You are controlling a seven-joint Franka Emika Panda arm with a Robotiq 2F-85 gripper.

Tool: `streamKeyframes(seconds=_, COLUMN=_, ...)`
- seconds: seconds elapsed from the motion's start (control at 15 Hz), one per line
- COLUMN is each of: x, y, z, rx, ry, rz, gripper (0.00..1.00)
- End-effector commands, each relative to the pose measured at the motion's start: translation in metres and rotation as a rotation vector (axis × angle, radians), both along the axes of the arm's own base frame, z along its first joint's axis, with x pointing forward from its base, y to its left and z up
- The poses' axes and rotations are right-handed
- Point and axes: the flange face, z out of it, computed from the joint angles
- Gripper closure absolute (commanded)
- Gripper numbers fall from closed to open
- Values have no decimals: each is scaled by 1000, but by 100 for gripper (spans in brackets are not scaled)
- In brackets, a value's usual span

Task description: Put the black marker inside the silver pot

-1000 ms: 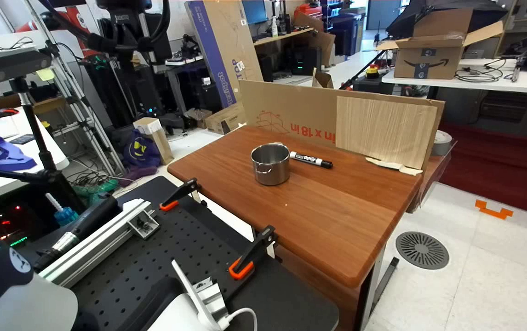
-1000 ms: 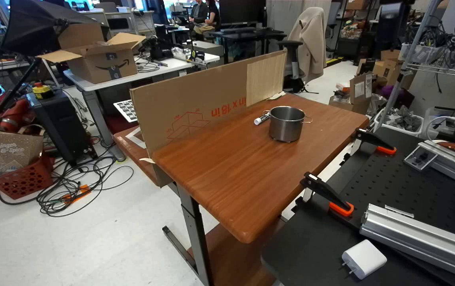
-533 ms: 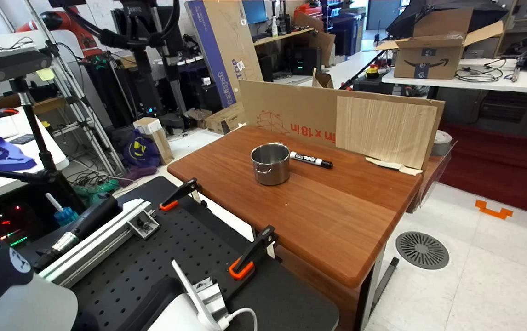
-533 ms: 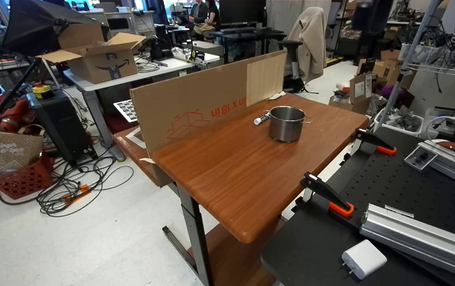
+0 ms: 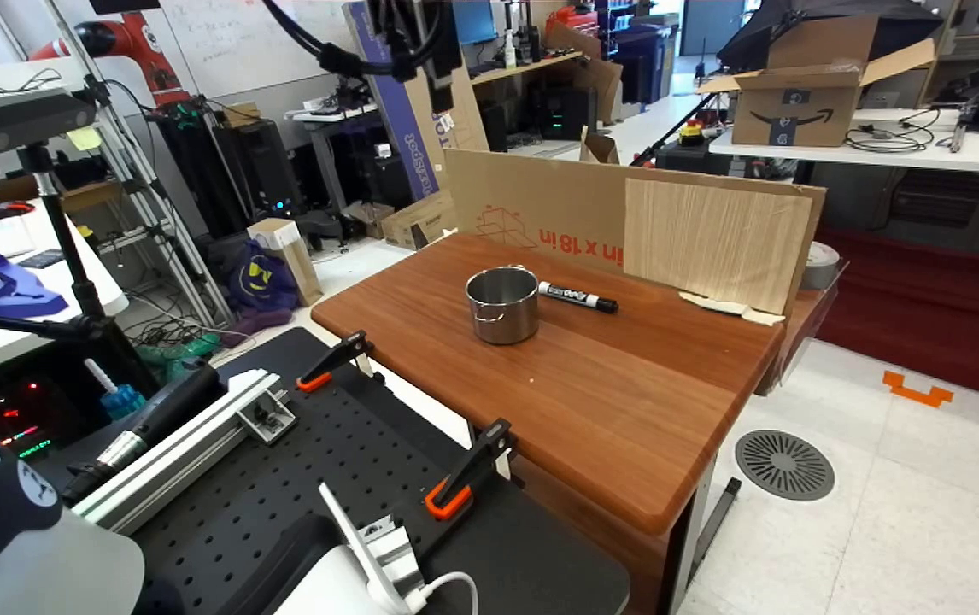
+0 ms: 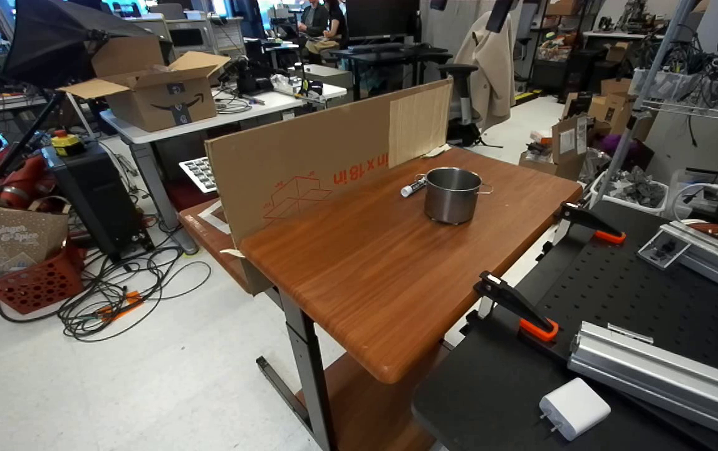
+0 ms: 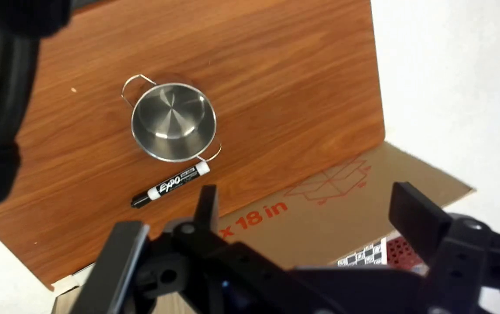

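Observation:
The black marker (image 5: pixel 579 296), an Expo pen with a black cap and white end, lies flat on the wooden table (image 5: pixel 609 401) beside the silver pot (image 5: pixel 503 320). In the wrist view the marker (image 7: pixel 176 183) lies just below the pot (image 7: pixel 171 148), its white end close to a thin wire handle. The pot's inside looks empty. In an exterior view the pot (image 6: pixel 450 203) partly hides the marker (image 6: pixel 414 187). My gripper (image 7: pixel 304 192) is open and empty, high above the table. In an exterior view only its fingertips (image 6: pixel 468 11) show at the top edge.
A cardboard panel (image 5: pixel 558 201) stands upright along the table's far edge, behind the marker. Two black and orange clamps (image 5: pixel 468 470) (image 5: pixel 334 360) grip the near edge, next to the black perforated base plate (image 5: pixel 310 478). A white power adapter (image 6: pixel 575 408) lies on that plate.
The arm and gripper have swung from beyond the table's end toward the pot, rightward in one exterior picture and leftward in the opposite one. The pot and marker have not moved.

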Motion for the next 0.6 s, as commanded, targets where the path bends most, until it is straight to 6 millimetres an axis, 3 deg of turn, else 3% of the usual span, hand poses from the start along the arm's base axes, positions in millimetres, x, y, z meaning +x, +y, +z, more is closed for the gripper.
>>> streamKeyframes(seconds=0.0, x=41, y=-28, z=-12, rx=54, ry=-35, rz=-193, gripper=0)
streamKeyframes(seconds=0.2, x=61, y=-59, z=-30, rx=52, ry=-71, rz=-363, gripper=0)
streamKeyframes(seconds=0.53, x=74, y=-103, z=-70, rx=22, ry=-94, rz=-610, gripper=0)
